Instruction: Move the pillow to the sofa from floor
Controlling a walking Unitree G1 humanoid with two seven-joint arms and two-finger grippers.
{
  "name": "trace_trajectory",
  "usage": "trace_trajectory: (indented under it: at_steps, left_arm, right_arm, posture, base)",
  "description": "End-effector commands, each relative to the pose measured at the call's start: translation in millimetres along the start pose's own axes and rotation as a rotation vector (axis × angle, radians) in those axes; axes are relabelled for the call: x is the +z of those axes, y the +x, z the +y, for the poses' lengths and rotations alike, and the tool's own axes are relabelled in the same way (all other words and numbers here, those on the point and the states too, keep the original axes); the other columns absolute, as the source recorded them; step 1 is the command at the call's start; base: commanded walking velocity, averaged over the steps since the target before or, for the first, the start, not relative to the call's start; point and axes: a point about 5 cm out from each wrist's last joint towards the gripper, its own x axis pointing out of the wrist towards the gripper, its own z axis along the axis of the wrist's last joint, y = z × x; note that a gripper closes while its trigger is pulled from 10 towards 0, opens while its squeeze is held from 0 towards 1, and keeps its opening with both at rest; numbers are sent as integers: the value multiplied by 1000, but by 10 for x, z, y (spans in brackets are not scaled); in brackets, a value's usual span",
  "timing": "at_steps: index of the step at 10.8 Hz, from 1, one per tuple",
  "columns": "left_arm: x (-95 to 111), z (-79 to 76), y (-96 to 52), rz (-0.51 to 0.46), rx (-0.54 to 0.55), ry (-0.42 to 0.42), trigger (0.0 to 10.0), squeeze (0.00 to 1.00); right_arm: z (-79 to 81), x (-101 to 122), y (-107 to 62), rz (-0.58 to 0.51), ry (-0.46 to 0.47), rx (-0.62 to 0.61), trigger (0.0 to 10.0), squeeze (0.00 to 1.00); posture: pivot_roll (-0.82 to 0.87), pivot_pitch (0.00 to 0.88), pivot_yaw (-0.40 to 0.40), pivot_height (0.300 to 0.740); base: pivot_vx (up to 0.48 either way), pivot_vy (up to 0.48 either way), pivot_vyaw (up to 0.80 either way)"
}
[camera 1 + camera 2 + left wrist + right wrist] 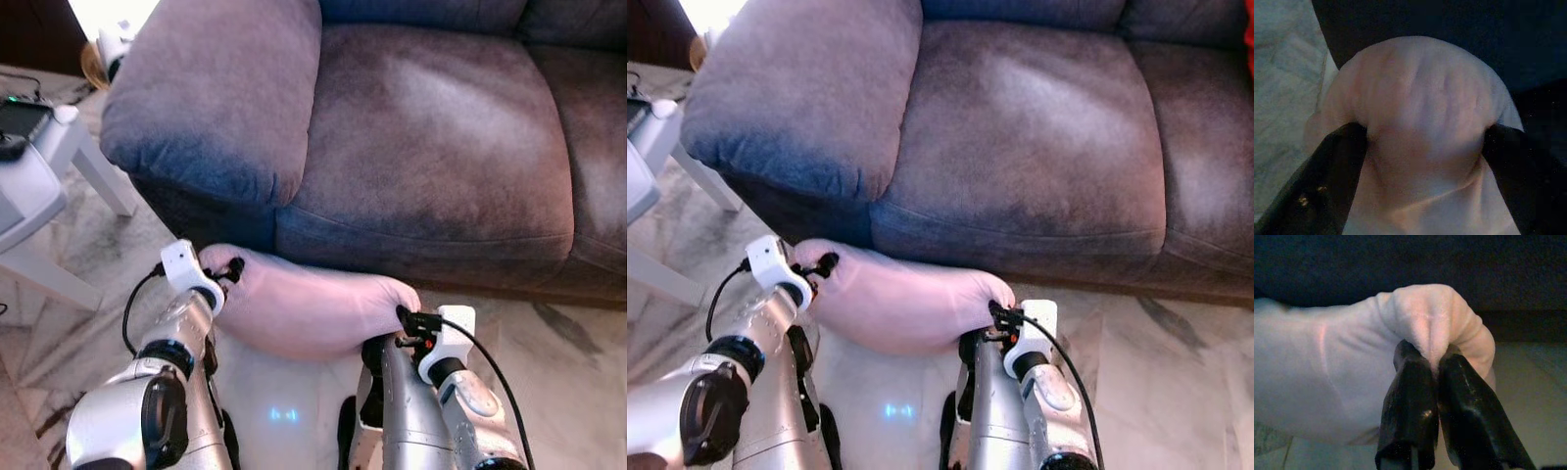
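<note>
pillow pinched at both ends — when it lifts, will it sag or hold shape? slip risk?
Likely sags: the pillow bunches and creases where the right hand pinches its corner, so it looks soft. Probably light for its bulk, given that puffiness. Slip seems modest; the left hand sinks its fingers into the fabric, but the right holds a small fold.

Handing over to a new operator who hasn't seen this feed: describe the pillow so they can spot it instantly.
Start at the big grey-brown sofa across the top of the head view and drop to the marble floor at its front edge. There, between the two silver arms, is the pillow, pinched at each end by the left gripper and right gripper. It is the sole pale pink, soft, lumpy thing there.
</note>
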Motion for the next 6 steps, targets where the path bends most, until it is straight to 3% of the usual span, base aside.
trace_trajectory:
  at_steps: [1, 6]
  left_arm:
    - [-117, 38, -18, 38, 31, 23, 0, 0]
    - [-132, 74, -28, 34, 55, 28, 0, 0]
  right_arm:
    - [-264, -56, -170, 15, 13, -108, 10000, 0]
    - [-237, -16, -153, 21, 11, -100, 10000, 0]
  posture:
    - [-86, 355, -163, 494]
    - [-77, 347, -166, 494]
  base:
    - [0, 0, 0]
    - [0, 0, 0]
